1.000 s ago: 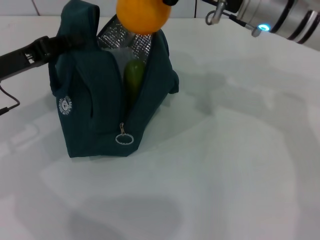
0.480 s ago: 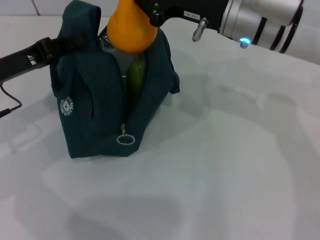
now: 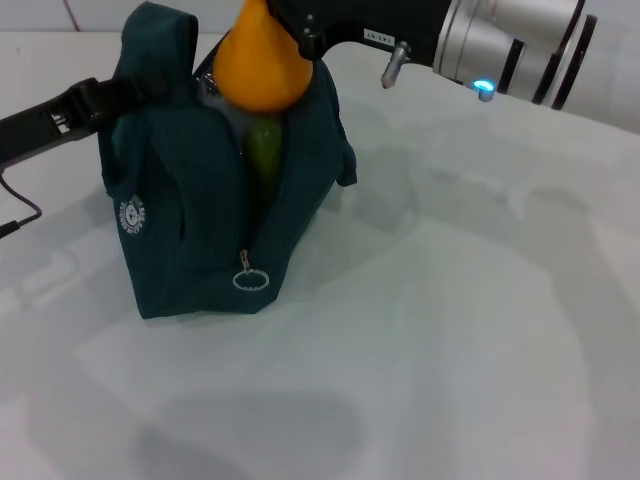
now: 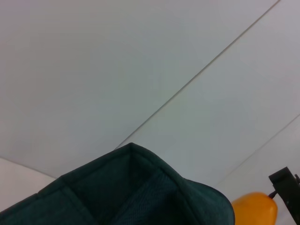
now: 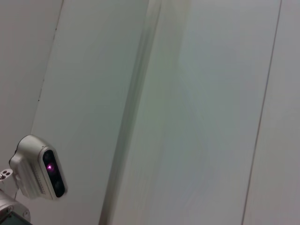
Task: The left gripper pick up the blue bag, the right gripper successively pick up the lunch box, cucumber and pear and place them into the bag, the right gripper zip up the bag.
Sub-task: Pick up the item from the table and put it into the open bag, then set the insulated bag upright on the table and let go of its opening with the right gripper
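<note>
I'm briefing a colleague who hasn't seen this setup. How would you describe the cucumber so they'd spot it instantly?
Find the blue bag standing on the white table, its handle held by the left gripper. In its open top, under the orange pear that the right gripper holds, sits the cucumber: the only green thing, smooth and upright.

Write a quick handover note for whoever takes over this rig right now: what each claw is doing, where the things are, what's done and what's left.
Left claw: shut on the blue bag, holding its top up at the robot's left side; the bag stands on the white table, mouth open.
Right claw: shut on the pear, which hangs right over the bag's opening, not yet inside.
Cucumber: already in the bag, its green end showing in the opening.
Lunch box: not visible; cannot confirm from these views that it is inside.
Left to do: lower and release the pear, then pull the zipper ring to close the bag.
</note>
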Available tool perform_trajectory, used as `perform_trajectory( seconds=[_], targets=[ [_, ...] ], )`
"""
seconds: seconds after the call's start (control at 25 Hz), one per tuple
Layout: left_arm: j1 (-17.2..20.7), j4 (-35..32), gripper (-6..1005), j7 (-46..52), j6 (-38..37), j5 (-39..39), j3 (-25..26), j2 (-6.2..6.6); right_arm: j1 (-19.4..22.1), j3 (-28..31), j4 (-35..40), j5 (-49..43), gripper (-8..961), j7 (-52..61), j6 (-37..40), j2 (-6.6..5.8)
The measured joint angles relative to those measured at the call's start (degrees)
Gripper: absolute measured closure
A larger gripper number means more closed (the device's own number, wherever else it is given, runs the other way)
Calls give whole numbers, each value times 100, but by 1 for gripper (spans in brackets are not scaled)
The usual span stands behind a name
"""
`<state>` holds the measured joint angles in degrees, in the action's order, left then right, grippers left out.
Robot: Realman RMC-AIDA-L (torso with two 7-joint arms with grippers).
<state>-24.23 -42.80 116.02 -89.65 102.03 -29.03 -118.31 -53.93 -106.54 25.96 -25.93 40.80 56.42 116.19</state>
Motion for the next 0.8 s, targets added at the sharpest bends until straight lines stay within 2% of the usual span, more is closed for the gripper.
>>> perform_trajectory(
  seconds=[0.24, 0.44, 0.8],
  targets=[
    [12, 0, 903, 0, -6, 1, 2, 1, 31, -27, 2, 2, 905, -6, -2, 0],
    [10, 0, 903, 0, -9, 2, 3, 5, 38, -33, 18, 2, 749, -19, -27, 0],
    [57, 0, 902, 0, -16, -52, 3, 40, 176, 126, 65, 2, 738, -52, -34, 0]
  ],
)
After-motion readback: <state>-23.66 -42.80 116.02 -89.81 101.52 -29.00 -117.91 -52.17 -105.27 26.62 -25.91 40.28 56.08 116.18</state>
